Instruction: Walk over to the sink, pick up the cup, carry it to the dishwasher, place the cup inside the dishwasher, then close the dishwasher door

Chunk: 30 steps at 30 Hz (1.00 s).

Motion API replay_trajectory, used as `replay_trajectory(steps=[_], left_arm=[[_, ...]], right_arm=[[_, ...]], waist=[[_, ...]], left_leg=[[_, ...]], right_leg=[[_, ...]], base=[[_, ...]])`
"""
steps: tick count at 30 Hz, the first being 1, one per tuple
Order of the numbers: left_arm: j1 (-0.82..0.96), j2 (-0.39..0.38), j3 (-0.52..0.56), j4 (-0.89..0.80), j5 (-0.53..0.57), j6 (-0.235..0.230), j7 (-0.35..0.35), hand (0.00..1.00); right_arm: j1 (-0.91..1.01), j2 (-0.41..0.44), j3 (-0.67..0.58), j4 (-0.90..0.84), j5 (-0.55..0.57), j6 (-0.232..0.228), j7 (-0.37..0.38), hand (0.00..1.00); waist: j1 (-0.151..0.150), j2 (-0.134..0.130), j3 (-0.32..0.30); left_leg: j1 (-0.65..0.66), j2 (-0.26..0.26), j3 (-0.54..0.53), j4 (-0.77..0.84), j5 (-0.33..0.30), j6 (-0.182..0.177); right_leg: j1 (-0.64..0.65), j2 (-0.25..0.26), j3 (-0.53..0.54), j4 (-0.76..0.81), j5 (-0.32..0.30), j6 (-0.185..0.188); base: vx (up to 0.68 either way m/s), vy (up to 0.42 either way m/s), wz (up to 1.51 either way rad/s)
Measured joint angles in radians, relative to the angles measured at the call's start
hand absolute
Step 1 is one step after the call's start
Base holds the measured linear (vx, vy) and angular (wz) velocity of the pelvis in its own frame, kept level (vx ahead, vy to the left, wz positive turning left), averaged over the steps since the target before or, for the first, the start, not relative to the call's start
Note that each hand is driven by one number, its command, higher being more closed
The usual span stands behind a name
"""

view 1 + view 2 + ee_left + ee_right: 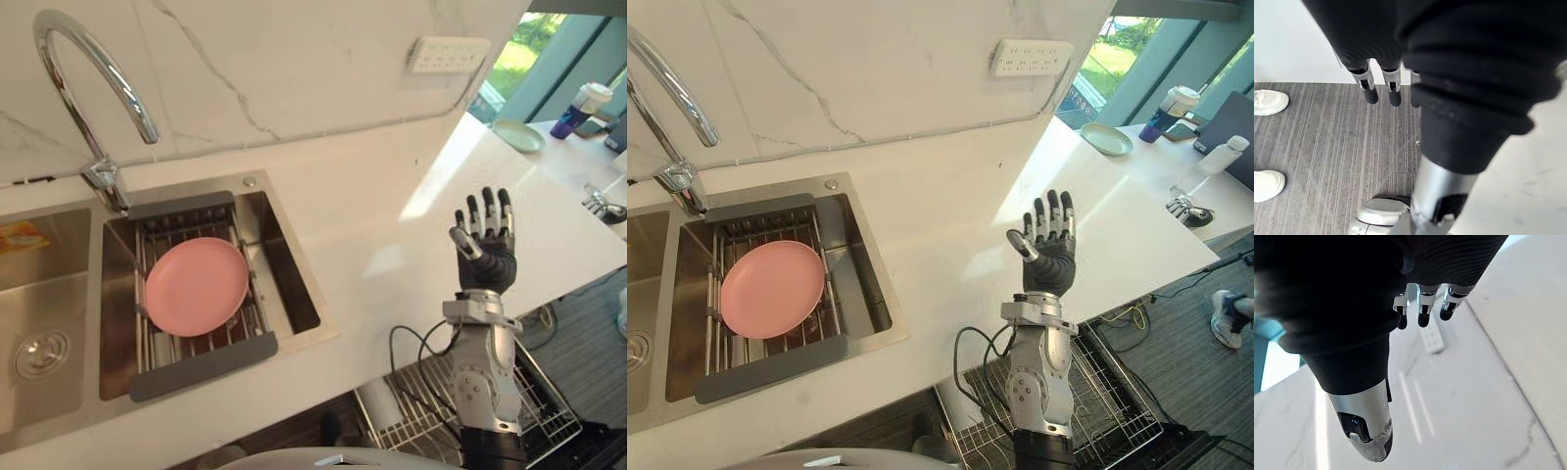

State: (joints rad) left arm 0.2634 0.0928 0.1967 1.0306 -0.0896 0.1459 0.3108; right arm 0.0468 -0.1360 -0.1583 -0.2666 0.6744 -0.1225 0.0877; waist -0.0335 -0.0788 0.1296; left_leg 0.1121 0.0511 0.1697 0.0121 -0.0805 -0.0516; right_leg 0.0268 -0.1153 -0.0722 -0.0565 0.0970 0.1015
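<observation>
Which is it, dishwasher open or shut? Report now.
Open: the dishwasher rack stands pulled out past the counter edge, its wire grid in plain sight from above.

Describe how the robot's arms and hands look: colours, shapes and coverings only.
The right arm is a silver-grey metal forearm of rounded, jointed segments. The right robot hand wears a dark ribbed cover over its wrist and back, with slim silver fingers ending in dark tips. The left robot hand looks the same: black ribbed cover, silver fingers, dark tips.
</observation>
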Motion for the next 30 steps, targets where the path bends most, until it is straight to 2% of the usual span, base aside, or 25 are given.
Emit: replay_trajectory(steps=[2,4,5,8,13,15,16,21,24,26,29,30], left_arm=[[-0.013,0.007,-0.004,-0.001,0.044,0.005,-0.047,0.0],[-0.029,0.025,-0.01,-0.002,0.056,0.029,-0.097,0.0],[-0.033,0.03,-0.013,-0.002,0.056,0.037,-0.107,0.0],[-0.039,0.042,-0.046,0.0,0.057,0.058,-0.117,0.0],[-0.057,0.046,-0.054,0.004,0.076,0.089,-0.124,0.0],[-0.065,0.055,-0.082,0.01,0.078,0.099,-0.13,0.0],[-0.113,0.064,-0.121,0.012,0.093,0.108,-0.142,0.0],[-0.112,0.064,-0.12,0.012,0.091,0.106,-0.142,0.0],[-0.112,0.061,-0.119,0.009,0.079,0.088,-0.142,0.0],[-0.112,0.058,-0.119,0.007,0.055,0.086,-0.138,0.0],[-0.1,0.049,-0.118,0.0,0.012,0.065,-0.103,0.0],[-0.099,0.044,-0.116,-0.003,0.002,0.048,-0.077,0.0]], right_arm=[[0.0,-0.009,0.03,0.0,-0.003,0.056,0.056,0.0],[0.0,-0.033,0.082,0.0,-0.04,0.136,0.127,0.0],[-0.001,-0.041,0.102,0.0,-0.066,0.156,0.145,0.0],[-0.015,-0.062,0.182,0.012,-0.135,0.206,0.174,0.0],[-0.115,-0.075,0.329,0.089,-0.192,0.236,0.19,0.0],[-0.139,-0.074,0.38,0.097,-0.211,0.24,0.188,0.0],[-0.213,-0.033,0.537,0.21,-0.208,0.244,0.143,0.0],[-0.213,-0.033,0.533,0.21,-0.206,0.243,0.142,0.0],[-0.196,-0.015,0.462,0.21,-0.165,0.225,0.121,0.0],[-0.163,-0.006,0.379,0.207,-0.15,0.191,0.097,0.0],[-0.092,0.007,0.218,0.198,-0.15,0.127,0.009,0.0],[-0.065,0.006,0.143,0.187,-0.153,0.107,-0.04,0.0]], waist=[[0.0,0.001,-0.001],[-0.001,0.003,-0.002],[0.0,0.004,-0.003],[0.006,0.008,-0.006],[0.01,0.016,-0.011],[0.012,0.018,-0.02],[0.026,0.042,-0.029],[0.025,0.042,-0.025],[0.03,0.046,-0.014],[0.029,0.05,-0.009],[0.022,0.053,-0.005],[0.017,0.056,0.002]], left_leg=[[-0.005,0.0,0.0,0.0,0.002,-0.001],[-0.004,0.001,-0.001,-0.001,0.002,-0.002],[-0.003,0.001,0.0,-0.002,0.002,-0.002],[0.003,0.001,-0.001,-0.004,0.003,-0.003],[0.012,0.006,-0.008,-0.009,0.01,-0.01],[0.013,0.005,-0.025,-0.031,0.027,-0.009],[0.011,0.024,0.054,-0.096,0.107,-0.018],[0.013,0.025,0.061,-0.096,0.106,-0.019],[0.011,0.026,0.075,-0.095,0.106,-0.019],[0.01,0.025,0.073,-0.09,0.106,-0.019],[-0.015,0.024,0.054,-0.061,0.089,-0.015],[-0.051,0.033,0.064,-0.004,0.045,-0.012]], right_leg=[[-0.003,0.0,-0.005,-0.002,0.003,0.0],[0.008,-0.002,-0.023,-0.012,0.005,0.001],[0.011,-0.002,-0.025,-0.016,0.005,0.001],[0.013,-0.002,-0.031,-0.023,0.008,0.002],[0.037,-0.003,-0.054,-0.024,0.007,0.002],[0.042,-0.006,-0.078,-0.024,0.007,0.002],[0.057,-0.018,-0.157,-0.025,0.013,0.006],[0.054,-0.017,-0.148,-0.025,0.014,0.005],[0.043,-0.014,-0.132,-0.025,0.017,0.003],[0.043,-0.014,-0.135,-0.025,0.017,0.003],[0.043,-0.021,-0.154,-0.024,0.001,0.006],[0.044,-0.031,-0.173,-0.014,-0.005,0.006]], base=[[-0.01,-0.024,0.04],[0.01,-0.023,0.1],[0.01,-0.023,0.09],[0.0,-0.005,0.01],[-0.05,-0.035,0.09],[-0.07,-0.04,0.22],[-0.03,-0.022,0.16],[0.0,0.0,-0.04],[-0.01,-0.008,-0.16],[0.0,-0.008,0.02],[0.0,-0.003,0.21],[0.01,0.046,0.59]])
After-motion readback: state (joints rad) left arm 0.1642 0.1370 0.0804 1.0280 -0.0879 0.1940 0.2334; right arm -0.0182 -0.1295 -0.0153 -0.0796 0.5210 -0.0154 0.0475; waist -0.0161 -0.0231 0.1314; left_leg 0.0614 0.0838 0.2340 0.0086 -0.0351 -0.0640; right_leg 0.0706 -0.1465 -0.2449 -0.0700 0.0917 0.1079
